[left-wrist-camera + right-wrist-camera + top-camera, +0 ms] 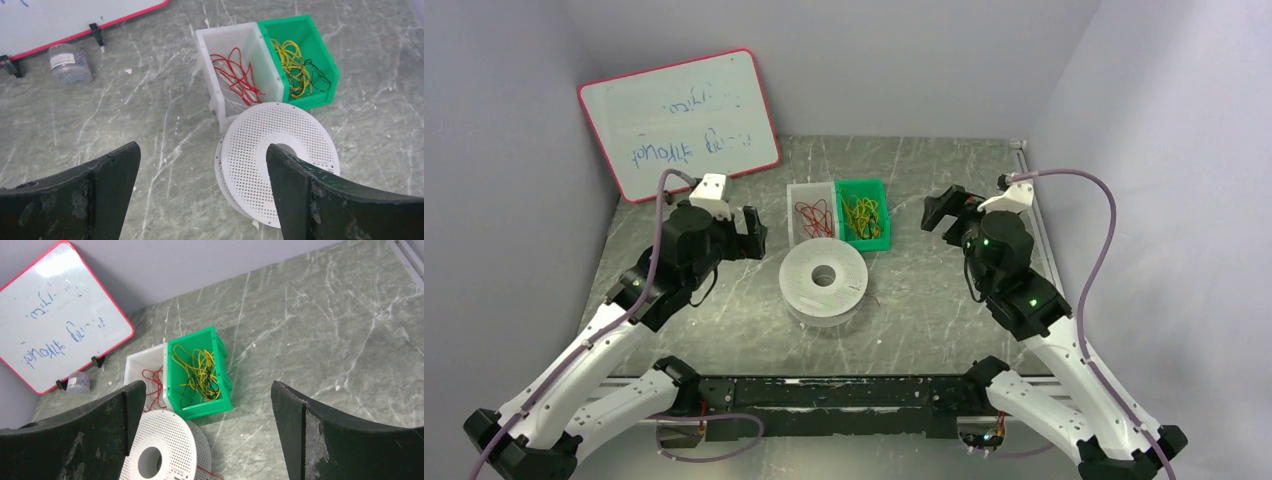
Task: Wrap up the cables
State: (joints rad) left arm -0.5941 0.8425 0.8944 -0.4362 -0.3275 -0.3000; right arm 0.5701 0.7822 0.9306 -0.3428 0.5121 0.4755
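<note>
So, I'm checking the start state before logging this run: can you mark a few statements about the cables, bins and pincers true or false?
1. The red cables lie in the white bin. True.
2. The yellow cables are wound on the spool. False: they lie loose in the green bin.
3. The left pincer grips a cable. False: it is open and holds nothing.
4. The right pincer is open. True.

White arm links [589,350], black joints [692,235], mauve hoses [1113,222], black claw fingers [100,195]
</note>
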